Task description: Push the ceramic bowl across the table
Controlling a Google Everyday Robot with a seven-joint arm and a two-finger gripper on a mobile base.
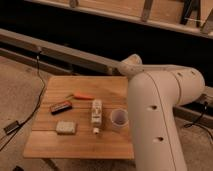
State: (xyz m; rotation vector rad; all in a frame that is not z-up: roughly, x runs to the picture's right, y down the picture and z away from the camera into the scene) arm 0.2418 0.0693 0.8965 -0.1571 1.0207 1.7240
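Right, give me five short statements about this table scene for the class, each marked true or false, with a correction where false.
1. The pale cup stands upright near the right edge of the table, close to the white arm. True.
2. The white bottle stands upright. False: it lies on its side, left of the cup.
3. The orange object lies nearer the table's far edge than the bottle does. True.
4. The end effector is gripping the cup. False: the end effector is not in view, and nothing touches the cup.
5. A ceramic bowl sits in the middle of the table. False: no ceramic bowl shows in this view.
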